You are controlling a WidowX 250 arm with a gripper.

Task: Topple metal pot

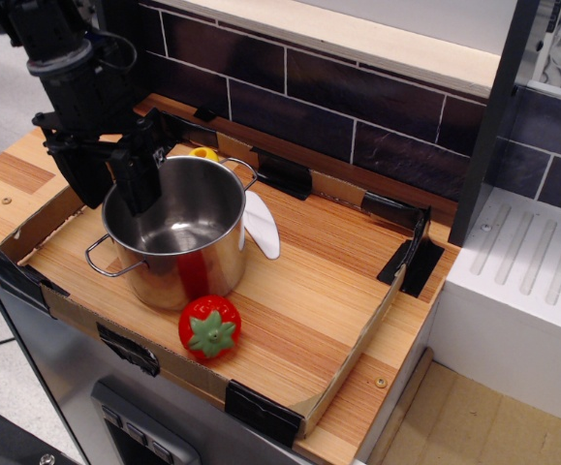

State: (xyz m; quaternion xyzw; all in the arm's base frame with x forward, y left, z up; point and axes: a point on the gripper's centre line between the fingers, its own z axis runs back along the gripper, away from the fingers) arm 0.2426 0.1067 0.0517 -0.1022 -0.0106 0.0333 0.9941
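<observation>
The shiny metal pot (178,232) stands upright at the left of a shallow cardboard tray (353,339), its two wire loop handles at the rim, and it looks empty. My black gripper (115,186) is open over the pot's left rim. One finger (138,182) hangs at or just inside the rim; the other finger (84,176) is outside, left of the pot. A red toy strawberry (209,326) sits just in front of the pot, close to its wall.
A white flat utensil (261,225) lies right of the pot and a yellow item (202,152) shows behind it. A dark tile wall (358,107) backs the tray. A white drainboard (532,281) is at the right.
</observation>
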